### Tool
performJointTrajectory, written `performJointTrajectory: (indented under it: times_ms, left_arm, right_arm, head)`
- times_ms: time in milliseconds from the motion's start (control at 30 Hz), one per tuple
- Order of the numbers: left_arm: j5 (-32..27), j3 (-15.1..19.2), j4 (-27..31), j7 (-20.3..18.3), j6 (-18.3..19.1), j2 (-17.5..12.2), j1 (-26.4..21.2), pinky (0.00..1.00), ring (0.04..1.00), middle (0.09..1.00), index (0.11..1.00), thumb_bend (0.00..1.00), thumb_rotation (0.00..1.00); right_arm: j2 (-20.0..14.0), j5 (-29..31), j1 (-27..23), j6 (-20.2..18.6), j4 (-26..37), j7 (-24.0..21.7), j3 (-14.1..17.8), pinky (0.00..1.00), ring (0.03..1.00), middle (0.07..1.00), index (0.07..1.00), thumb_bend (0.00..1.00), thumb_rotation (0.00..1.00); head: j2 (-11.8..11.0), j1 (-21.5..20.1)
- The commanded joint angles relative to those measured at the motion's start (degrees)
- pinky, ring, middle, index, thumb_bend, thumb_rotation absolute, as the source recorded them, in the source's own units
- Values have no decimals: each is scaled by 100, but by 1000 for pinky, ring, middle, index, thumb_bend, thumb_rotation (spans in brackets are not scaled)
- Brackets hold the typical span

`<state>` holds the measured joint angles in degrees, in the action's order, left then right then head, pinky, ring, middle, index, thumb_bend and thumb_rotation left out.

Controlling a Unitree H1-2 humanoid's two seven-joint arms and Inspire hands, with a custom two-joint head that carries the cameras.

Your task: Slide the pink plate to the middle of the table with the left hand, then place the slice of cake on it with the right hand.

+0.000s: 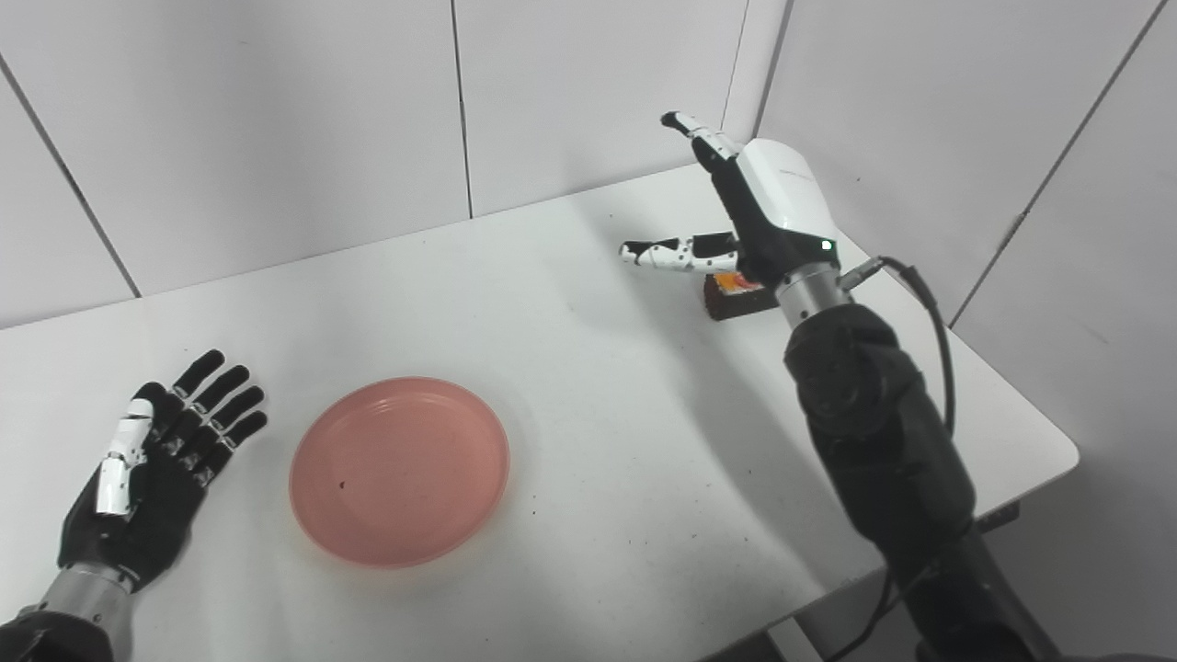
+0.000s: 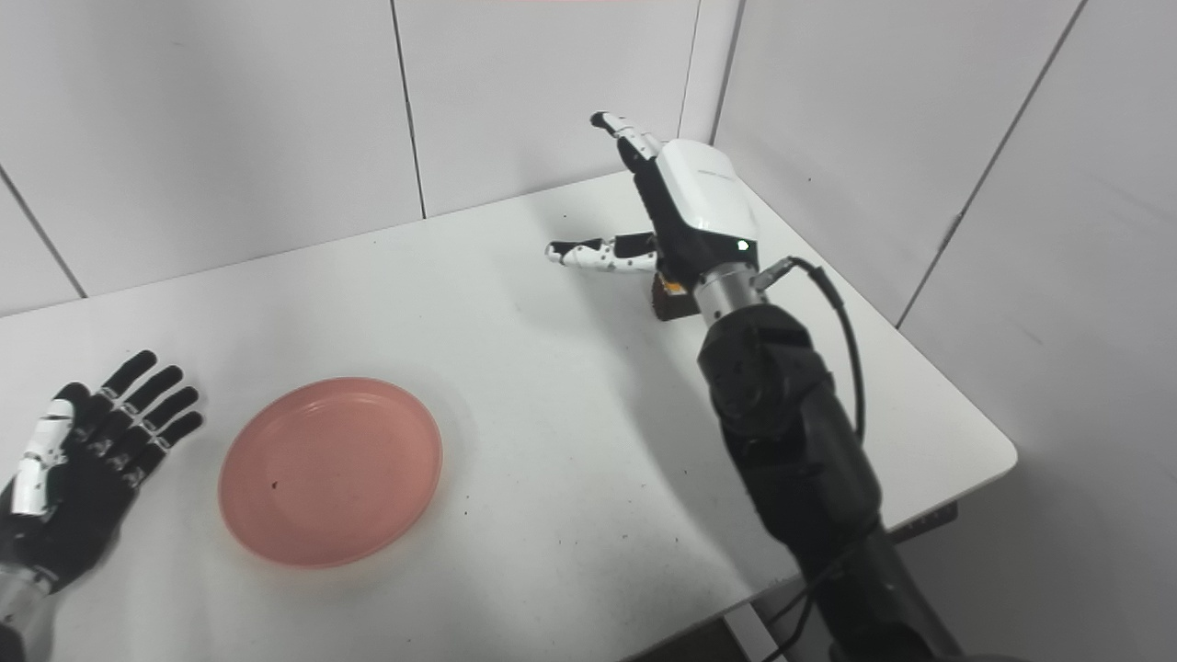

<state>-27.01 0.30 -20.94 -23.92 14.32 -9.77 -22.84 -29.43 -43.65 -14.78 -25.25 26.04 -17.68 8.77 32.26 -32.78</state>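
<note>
Right hand [image 1: 768,216] spread empty at upper right, partly hiding one cake slice [image 1: 733,296], left hand [image 1: 152,460] flat, fingers apart, lower left, beside one pink plate [image 1: 400,469], white table [image 1: 598,368].

A white table [image 1: 588,303] with rounded corners fills most of the scene, its top marked with small dark specks, thickest at the near middle and right. Behind it, on the far side and on the right, stand pale wall panels [image 1: 276,119] divided by thin dark seams, meeting in a corner at the far right of the table. Past the table's near right corner a grey floor [image 1: 1094,570] shows.
</note>
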Motion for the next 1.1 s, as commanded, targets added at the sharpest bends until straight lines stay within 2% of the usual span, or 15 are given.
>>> performJointTrajectory:
  times_ms: [0,67,200,333,500,633,733,833,967,1067]
  left_arm:
    - [268,-27,-515,107,254,-118,339,848,848,861,851,442,885]
    - [286,0,-589,75,224,-123,328,838,841,855,846,452,862]
    - [314,23,-734,8,135,-138,304,828,833,849,846,439,878]
    - [304,39,-715,12,154,-124,311,830,832,845,836,465,825]
    - [308,32,-664,12,170,-124,328,841,840,853,844,460,832]
    - [313,29,-644,19,190,-126,334,840,839,853,848,457,832]
    - [326,20,-692,1,157,-132,321,841,840,856,852,459,838]
    - [332,26,-720,16,152,-132,312,834,837,853,849,459,837]
    - [315,27,-615,32,211,-126,341,811,825,843,834,473,814]
    - [301,25,-547,37,252,-125,356,836,844,860,849,471,817]
  right_arm:
    - [-259,5,-273,-147,182,-159,151,700,837,884,885,936,399]
    - [-350,17,-304,-162,163,-423,256,697,835,884,887,948,392]
    - [-490,20,-380,-165,103,-1053,510,725,851,892,886,974,370]
    - [-572,7,-451,-165,32,-1471,667,761,881,909,895,972,335]
    - [-734,-123,-591,-166,-90,-2332,1001,796,914,932,919,995,360]
    - [-817,-251,-659,-166,-176,-2741,1096,785,910,931,934,1000,383]
    - [-893,-299,-701,-165,-334,-2895,1063,775,905,935,946,1000,360]
    - [-1010,-310,-705,-165,-522,-2847,933,778,903,943,947,1000,318]
    - [-1098,-408,-706,-165,-751,-2690,782,787,912,952,945,1000,312]
    - [-1141,-455,-720,-165,-889,-2633,678,812,938,965,952,1000,339]
  head:
    - [-26,8]
    - [-50,21]
    - [-58,25]
    - [-58,18]
    - [-57,32]
    - [-57,32]
    - [-57,32]
    - [-19,36]
    - [2,44]
    - [12,47]
